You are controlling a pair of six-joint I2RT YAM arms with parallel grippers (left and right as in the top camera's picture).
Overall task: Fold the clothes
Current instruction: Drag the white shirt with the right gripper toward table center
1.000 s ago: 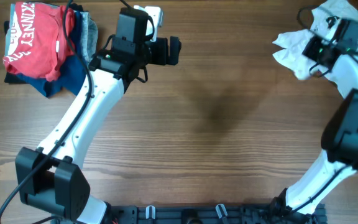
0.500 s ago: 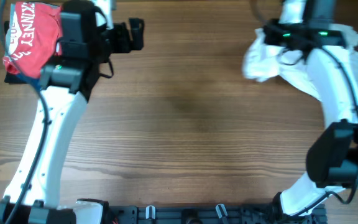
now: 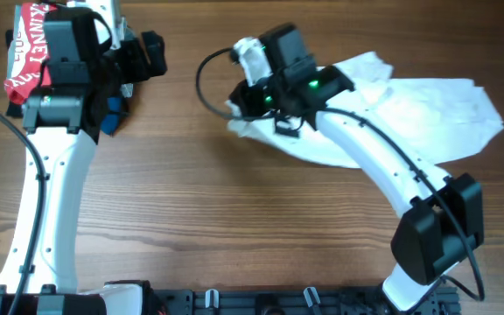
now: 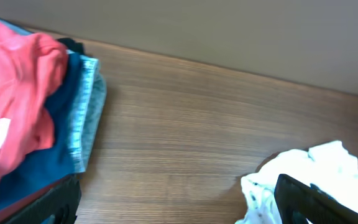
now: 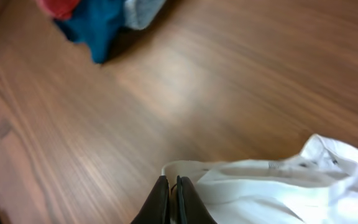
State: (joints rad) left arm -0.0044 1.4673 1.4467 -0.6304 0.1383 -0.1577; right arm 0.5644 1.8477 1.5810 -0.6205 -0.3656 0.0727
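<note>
The clothes, a white T-shirt [image 3: 409, 105], lie crumpled and stretched from the table's middle out to the far right. My right gripper [image 3: 248, 105] is shut on its left edge, near the table's centre. In the right wrist view the closed fingers [image 5: 174, 190] pinch a folded hem of the T-shirt [image 5: 278, 186] well above the wood. My left gripper [image 3: 150, 58] stands open at the far left, beside the pile of garments, with nothing in it. Its view shows both fingertips [image 4: 55, 202] wide apart, with the T-shirt's edge [image 4: 303, 177] by the right one.
A pile of garments sits in the far left corner: a red T-shirt with white lettering [image 3: 29, 48] on top, over navy [image 4: 48, 155] and grey [image 4: 87, 112] pieces. The pile also shows at the top of the right wrist view [image 5: 101, 18]. A black rail [image 3: 261, 302] runs along the front edge.
My right arm has swung left, dragging the white T-shirt from the far right corner to the table's middle. My left arm has drawn back left towards the pile, still open.
</note>
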